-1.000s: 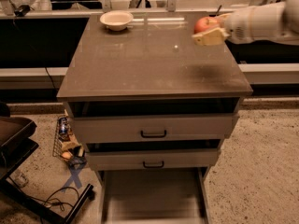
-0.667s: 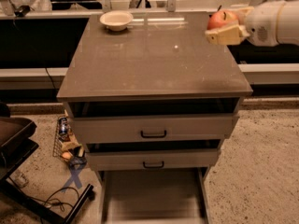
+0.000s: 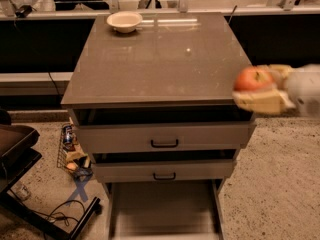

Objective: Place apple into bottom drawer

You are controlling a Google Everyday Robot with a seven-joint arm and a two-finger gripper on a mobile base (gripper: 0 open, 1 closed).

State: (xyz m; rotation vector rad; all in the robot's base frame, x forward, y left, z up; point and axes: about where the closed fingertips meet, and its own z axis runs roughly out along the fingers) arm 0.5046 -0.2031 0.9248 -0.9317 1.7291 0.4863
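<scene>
My gripper [image 3: 252, 91] comes in from the right edge and is shut on the red-orange apple [image 3: 252, 78]. It holds the apple in the air at the cabinet's front right corner, about level with the cabinet top [image 3: 155, 59]. The bottom drawer [image 3: 162, 209] is pulled out below, showing its pale grey floor and low side walls. It lies down and to the left of the apple. Nothing shows inside it.
A white bowl [image 3: 124, 21] sits at the back left of the cabinet top. Two drawers with black handles [image 3: 164, 144] sit above the bottom one, slightly ajar. A small wire basket of clutter [image 3: 73, 154] and a dark cart [image 3: 20, 154] stand on the floor at left.
My gripper has carried the apple off the back right of the cabinet top, forward to the cabinet's front right corner.
</scene>
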